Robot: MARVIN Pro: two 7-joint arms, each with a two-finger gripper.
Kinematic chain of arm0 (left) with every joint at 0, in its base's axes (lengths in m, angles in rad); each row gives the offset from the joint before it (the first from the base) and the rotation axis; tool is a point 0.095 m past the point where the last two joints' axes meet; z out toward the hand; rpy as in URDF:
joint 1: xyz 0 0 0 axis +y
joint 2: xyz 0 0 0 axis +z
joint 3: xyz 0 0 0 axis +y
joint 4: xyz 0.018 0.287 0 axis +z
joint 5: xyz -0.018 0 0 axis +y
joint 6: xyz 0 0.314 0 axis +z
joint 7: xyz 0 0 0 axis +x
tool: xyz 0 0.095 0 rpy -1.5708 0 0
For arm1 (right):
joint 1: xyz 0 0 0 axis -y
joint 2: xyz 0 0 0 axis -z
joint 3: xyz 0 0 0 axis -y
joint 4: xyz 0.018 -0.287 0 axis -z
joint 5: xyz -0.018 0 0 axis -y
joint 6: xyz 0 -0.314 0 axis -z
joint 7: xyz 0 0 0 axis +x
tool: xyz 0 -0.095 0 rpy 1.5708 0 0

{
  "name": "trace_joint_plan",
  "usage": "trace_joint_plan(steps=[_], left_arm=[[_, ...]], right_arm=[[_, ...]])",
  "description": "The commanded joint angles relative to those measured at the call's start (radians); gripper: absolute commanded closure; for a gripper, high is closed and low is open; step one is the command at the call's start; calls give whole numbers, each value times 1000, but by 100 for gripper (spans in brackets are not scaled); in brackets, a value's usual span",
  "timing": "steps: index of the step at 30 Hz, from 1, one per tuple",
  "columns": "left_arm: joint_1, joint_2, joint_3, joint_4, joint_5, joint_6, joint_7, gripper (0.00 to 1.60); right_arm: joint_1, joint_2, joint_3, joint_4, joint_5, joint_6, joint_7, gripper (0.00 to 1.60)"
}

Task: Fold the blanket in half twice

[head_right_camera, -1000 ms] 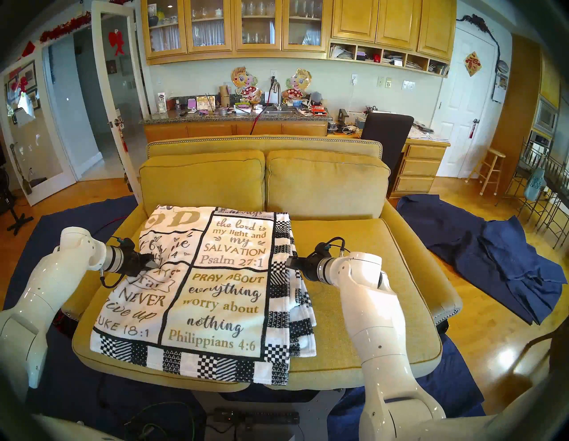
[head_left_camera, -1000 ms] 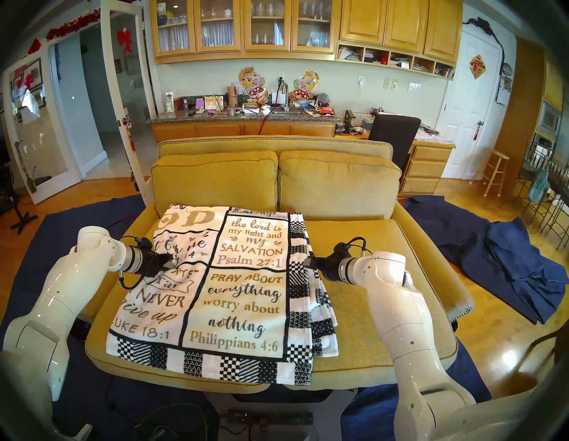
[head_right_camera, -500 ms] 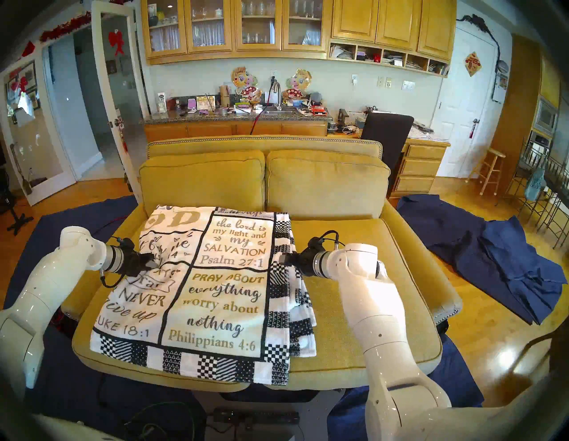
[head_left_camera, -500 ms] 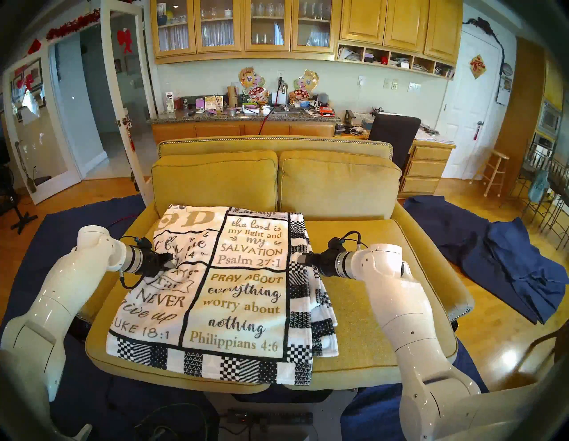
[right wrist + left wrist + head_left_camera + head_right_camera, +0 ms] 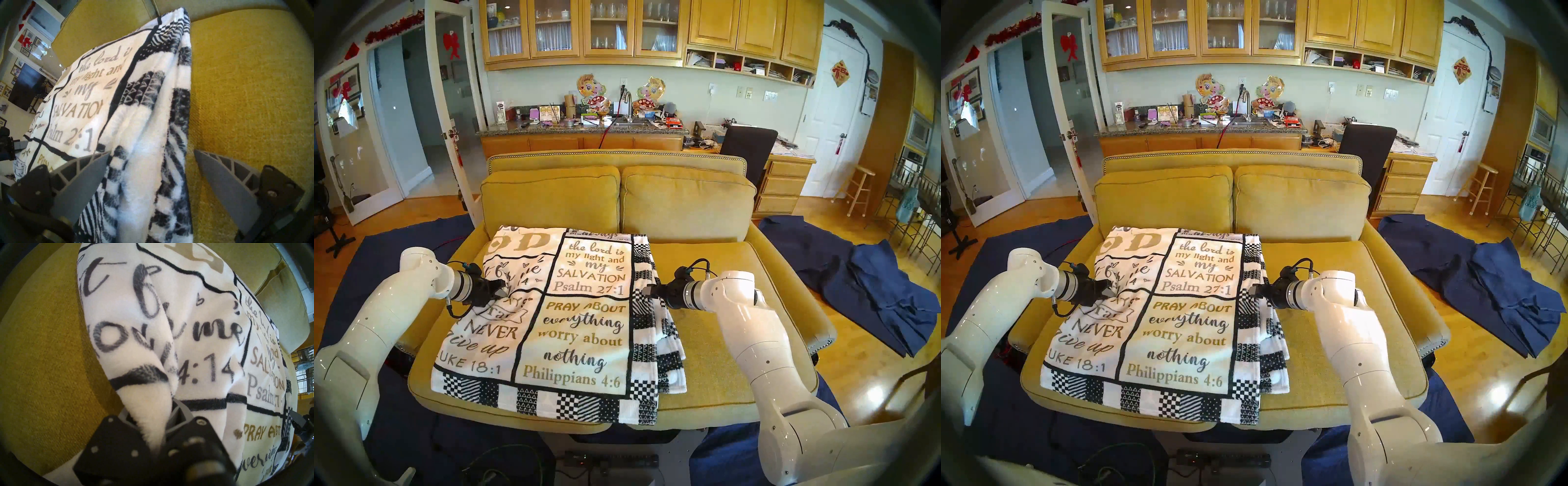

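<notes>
Head view: the blanket [image 5: 558,315] lies folded on the sofa [image 5: 721,339], soft, limp, light. Left wrist view: the left gripper [image 5: 149,414] pinches a fleece edge. Right wrist view: the right gripper [image 5: 151,152], spread wide, straddles the layered border, the best grasp point.

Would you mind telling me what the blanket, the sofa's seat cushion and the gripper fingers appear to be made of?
Blanket: likely soft fleece, with fuzzy nap blurring the printed lettering and rounded folds.
Sofa seat cushion: mustard woven upholstery, seemingly coarse, with a visible grainy weave.
Right gripper fingers: matte grey, probably moulded or printed plastic, with open triangular ribbing.
</notes>
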Motion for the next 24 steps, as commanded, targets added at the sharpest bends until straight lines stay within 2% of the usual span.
trace_joint_plan(steps=[1, 14, 24], left_arm=[[-30, 44, 17, -30, -97, 0, 46, 160], [-54, 89, 91, -57, -292, 0, 188, 160], [-86, 121, 158, -70, -441, 0, 295, 160]], right_arm=[[58, -13, -36, 20, 3, -22, 41, 0], [86, -16, -63, 74, 5, -60, 63, 0], [77, -3, -62, 56, 8, -67, 71, 0]])
